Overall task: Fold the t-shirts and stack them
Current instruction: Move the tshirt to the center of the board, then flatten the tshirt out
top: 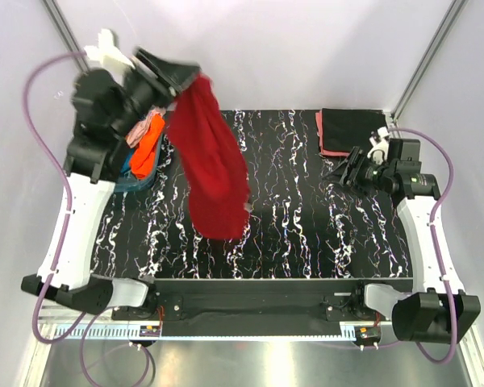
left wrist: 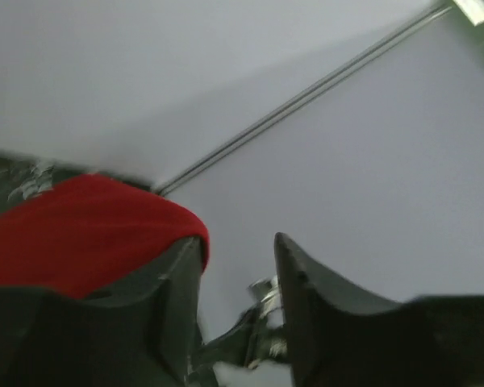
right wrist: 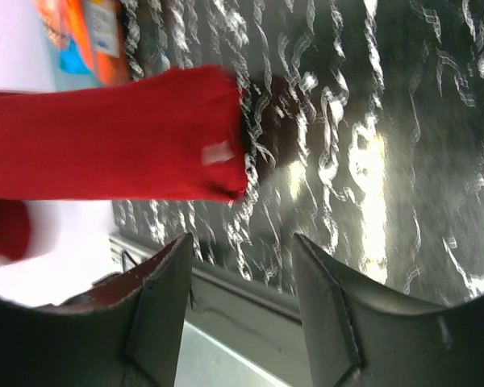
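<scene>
The dark red t-shirt [top: 214,165] hangs in the air from my raised left gripper [top: 177,74] down to the middle of the black marbled table [top: 306,234]. In the left wrist view the jaws [left wrist: 238,242] stand apart with bare wall between them, and the red cloth [left wrist: 81,234] lies draped over the outside of one finger [left wrist: 181,274]. My right gripper [top: 343,173] is open and empty, low over the table's right side. Its wrist view [right wrist: 242,242] shows the red t-shirt's lower end [right wrist: 113,133]. A folded black t-shirt [top: 351,127] lies on a salmon pink one [top: 319,133] at the back right.
A blue plastic tub [top: 133,184] stands at the left edge of the table, under my left arm, with an orange t-shirt [top: 147,145] in it. White walls with metal corner posts [top: 423,64] close in the back and sides.
</scene>
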`<control>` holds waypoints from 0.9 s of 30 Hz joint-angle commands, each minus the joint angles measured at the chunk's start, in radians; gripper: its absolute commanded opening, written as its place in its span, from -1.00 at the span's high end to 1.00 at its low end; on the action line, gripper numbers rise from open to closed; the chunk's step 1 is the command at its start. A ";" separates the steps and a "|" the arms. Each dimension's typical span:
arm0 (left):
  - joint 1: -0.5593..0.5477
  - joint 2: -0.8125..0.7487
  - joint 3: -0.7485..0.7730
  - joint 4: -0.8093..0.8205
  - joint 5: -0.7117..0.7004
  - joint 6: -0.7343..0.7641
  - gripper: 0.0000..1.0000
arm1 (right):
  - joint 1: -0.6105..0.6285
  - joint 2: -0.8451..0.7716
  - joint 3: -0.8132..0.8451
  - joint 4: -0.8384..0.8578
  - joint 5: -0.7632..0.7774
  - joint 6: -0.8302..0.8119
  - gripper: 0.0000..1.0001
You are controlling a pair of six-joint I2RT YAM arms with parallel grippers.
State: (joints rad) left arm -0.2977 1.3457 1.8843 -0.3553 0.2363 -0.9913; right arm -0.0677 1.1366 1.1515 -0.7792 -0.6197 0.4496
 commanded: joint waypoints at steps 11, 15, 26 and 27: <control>0.008 -0.380 -0.697 -0.361 -0.246 0.312 -0.66 | 0.485 0.031 0.007 -0.204 0.262 0.010 -0.99; -0.033 -0.422 -0.871 -0.340 -0.129 0.310 -0.50 | 0.608 0.107 -0.067 -0.089 0.273 0.075 -0.99; -0.285 -0.209 -1.036 -0.242 -0.117 0.278 -0.70 | 0.707 0.328 -0.223 0.219 0.359 0.198 -0.39; -0.293 -0.194 -1.041 -0.219 -0.108 0.275 -0.73 | 0.706 0.366 -0.223 0.228 0.354 0.198 -0.39</control>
State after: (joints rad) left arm -0.5632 1.1313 0.8486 -0.6945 0.1024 -0.7040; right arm 0.6342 1.4670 0.9173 -0.6758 -0.3244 0.6086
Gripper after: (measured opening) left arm 0.851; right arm 0.689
